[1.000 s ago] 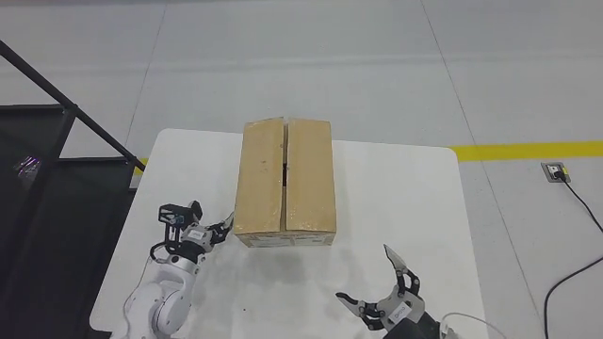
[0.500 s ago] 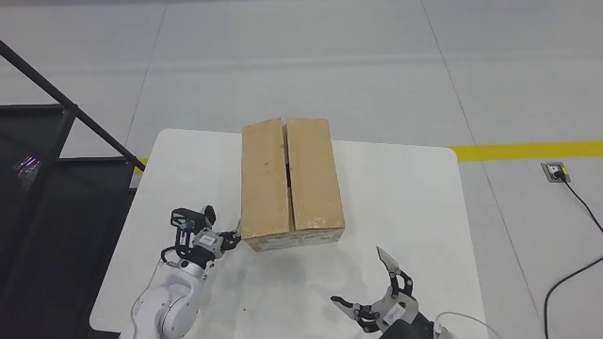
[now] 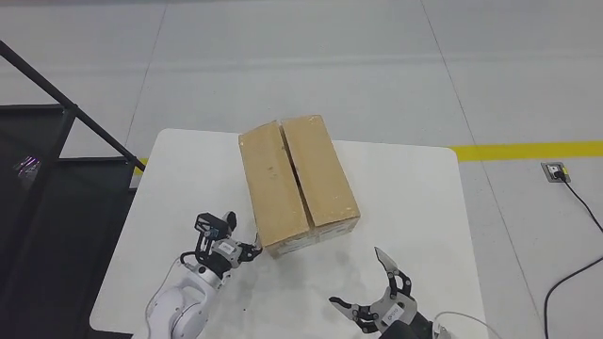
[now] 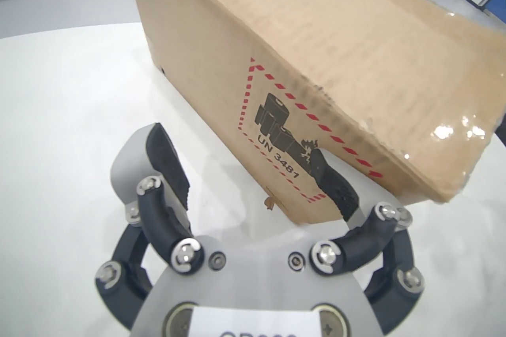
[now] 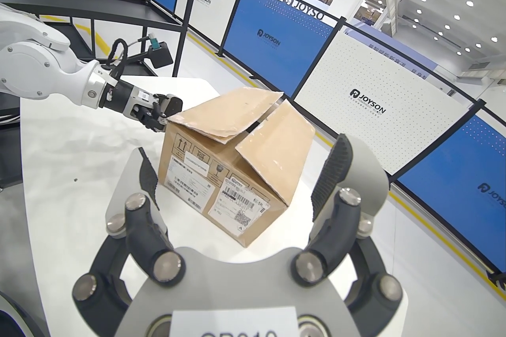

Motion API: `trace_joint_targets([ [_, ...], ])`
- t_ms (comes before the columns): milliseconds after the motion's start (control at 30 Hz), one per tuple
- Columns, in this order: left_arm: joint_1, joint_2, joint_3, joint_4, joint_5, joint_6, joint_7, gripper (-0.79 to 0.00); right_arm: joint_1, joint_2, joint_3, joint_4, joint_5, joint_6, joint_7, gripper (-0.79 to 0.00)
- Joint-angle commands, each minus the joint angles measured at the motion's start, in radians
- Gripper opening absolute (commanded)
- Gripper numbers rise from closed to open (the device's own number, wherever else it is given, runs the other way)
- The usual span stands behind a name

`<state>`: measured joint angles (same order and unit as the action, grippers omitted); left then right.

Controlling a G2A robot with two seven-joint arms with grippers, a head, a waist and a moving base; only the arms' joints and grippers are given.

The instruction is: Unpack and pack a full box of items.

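Observation:
A brown cardboard box stands near the middle of the white table, turned at an angle, its two top flaps lying loosely shut. In the right wrist view the box shows labels on its near end and both flaps slightly raised. My left gripper is open at the box's near left corner, one fingertip touching the box side. Near the table's front edge my right gripper is open and holds nothing, a short way from the box.
A black metal rack stands left of the table. Yellow floor lines run past the table's right side, and a cable lies on the floor there. Bare tabletop lies right of the box.
The left gripper has moved right and toward the front along the box's corner, and the box has turned, its near end swinging right. The right gripper has barely moved.

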<state>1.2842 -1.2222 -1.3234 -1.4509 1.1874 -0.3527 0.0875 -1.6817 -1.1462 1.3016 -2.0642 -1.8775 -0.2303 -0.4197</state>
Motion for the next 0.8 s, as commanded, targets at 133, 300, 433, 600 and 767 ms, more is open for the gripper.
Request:
trace_joint_targets([
  [133, 0.0, 0.001, 0.025, -0.012, 0.037, -0.04, -0.001, 0.0, 0.004, 0.001, -0.003, -0.004, -0.002, -0.006, 0.009, 0.0],
  [300, 0.002, 0.001, 0.05, -0.017, 0.069, -0.082, 0.006, 0.0, 0.004, 0.002, -0.003, -0.006, -0.002, -0.005, 0.013, 0.0],
  [433, -0.003, 0.0, 0.07, -0.019, 0.079, -0.09, 0.006, 0.0, 0.001, 0.003, -0.004, -0.008, -0.004, -0.002, 0.011, 0.0],
  [600, 0.008, 0.003, 0.054, -0.031, 0.075, -0.087, 0.023, 0.0, -0.025, 0.001, -0.011, -0.048, -0.06, 0.072, 0.054, 0.0],
  [767, 0.057, 0.018, -0.054, -0.055, 0.042, -0.065, 0.052, 0.0, -0.037, 0.0, -0.017, -0.068, -0.075, 0.099, 0.079, 0.0],
])
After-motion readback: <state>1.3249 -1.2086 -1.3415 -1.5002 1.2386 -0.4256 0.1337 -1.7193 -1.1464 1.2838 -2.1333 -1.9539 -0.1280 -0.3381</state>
